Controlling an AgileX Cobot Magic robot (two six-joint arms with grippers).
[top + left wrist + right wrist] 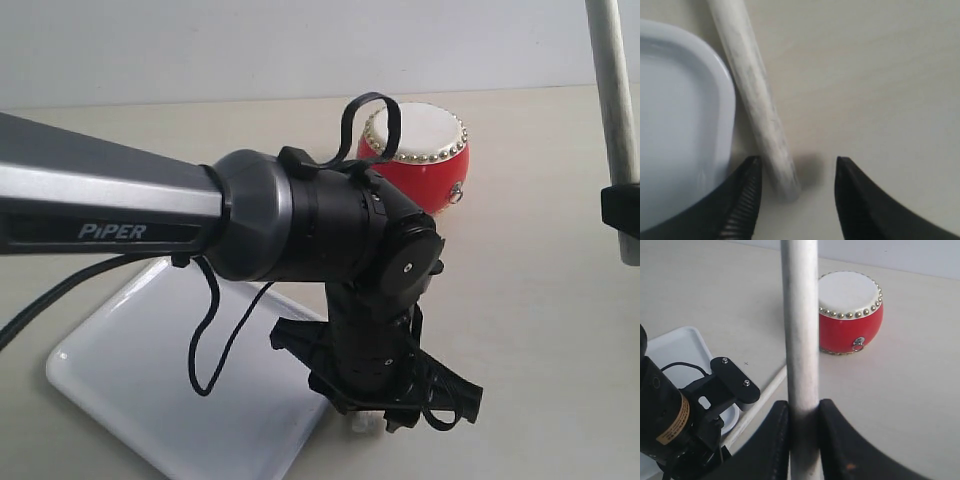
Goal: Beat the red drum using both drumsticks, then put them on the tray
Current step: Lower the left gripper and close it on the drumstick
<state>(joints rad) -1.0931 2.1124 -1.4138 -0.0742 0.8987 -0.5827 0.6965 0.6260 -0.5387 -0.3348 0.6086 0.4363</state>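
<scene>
The left gripper (796,169), jaws wide and empty, straddles the tip of one drumstick (752,90) lying on the table (880,75) just beside the tray (726,100); gripping so near the end could let it pivot. The right gripper (802,415) clamps the other drumstick (800,315) upright, apart from the red drum (850,315). Two sticks, one drum, one tray.

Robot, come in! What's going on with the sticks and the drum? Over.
Left hand open, astride the drumstick lying beside the tray. Right hand shut on the other drumstick, upright. Red drum stands free, nothing blocking it.
</scene>
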